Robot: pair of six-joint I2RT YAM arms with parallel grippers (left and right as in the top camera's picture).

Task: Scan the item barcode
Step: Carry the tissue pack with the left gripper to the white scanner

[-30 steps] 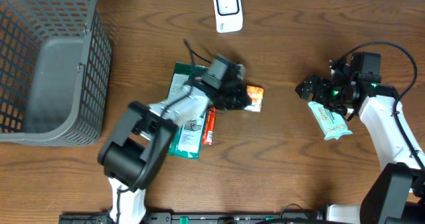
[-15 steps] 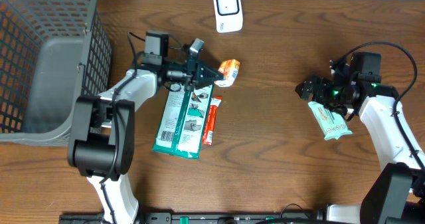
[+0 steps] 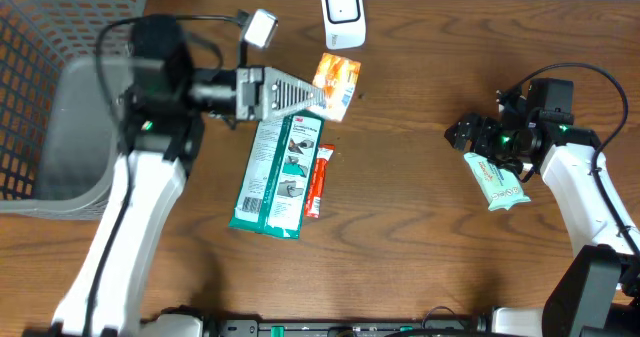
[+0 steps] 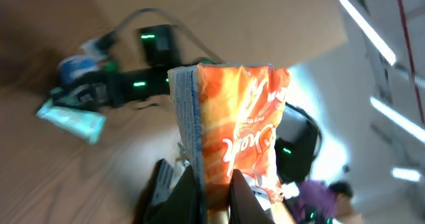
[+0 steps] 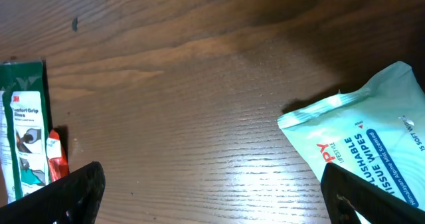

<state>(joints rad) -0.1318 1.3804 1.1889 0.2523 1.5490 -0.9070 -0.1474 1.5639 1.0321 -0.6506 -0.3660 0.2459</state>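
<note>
Left tool (image 3: 318, 97) pinched shut on an orange snack packet (image 3: 337, 80), held above the tabletop (image 3: 420, 247), near a white scanner (image 3: 343, 14) at the far edge; right tool (image 3: 468, 137) spread wide, gripping nothing, beside a pale wipes pack (image 3: 497, 185) at the right; green packet (image 3: 275, 177) and red sachet (image 3: 317, 182) lie centre-left; grey basket (image 3: 40, 37) far left.

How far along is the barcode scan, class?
Done: the left gripper grips the orange packet, off the table. In hand: holding it near the scanner. Left: facing its barcode to the scanner; no barcode shows yet.
</note>
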